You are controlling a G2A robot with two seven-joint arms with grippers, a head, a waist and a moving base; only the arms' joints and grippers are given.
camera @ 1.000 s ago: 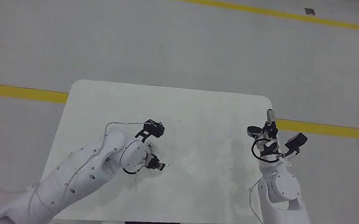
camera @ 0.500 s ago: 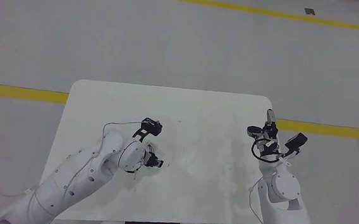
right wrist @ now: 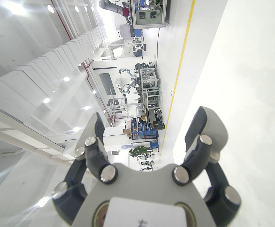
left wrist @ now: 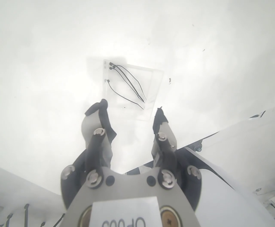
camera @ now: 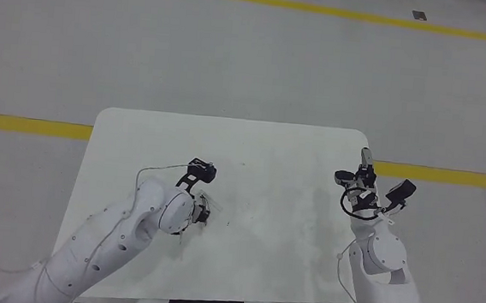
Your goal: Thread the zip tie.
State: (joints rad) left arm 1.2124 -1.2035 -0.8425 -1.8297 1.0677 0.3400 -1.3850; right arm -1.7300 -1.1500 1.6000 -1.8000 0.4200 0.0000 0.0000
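Black zip ties (left wrist: 126, 86) in clear packet (left wrist: 153, 90) | left claw (left wrist: 131, 106) spread, near it | right claw (right wrist: 149, 114) spread, empty

Bright overhead light, white glare across table (camera: 294, 155)

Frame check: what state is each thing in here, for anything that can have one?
Left end effector: open, empty, over the sheet's edge.
Right end effector: open, empty, facing away from the table.
Thin black zip ties: four, loose, none threaded, lying on the sheet.
Clear square plastic sheet: flat on the white table.
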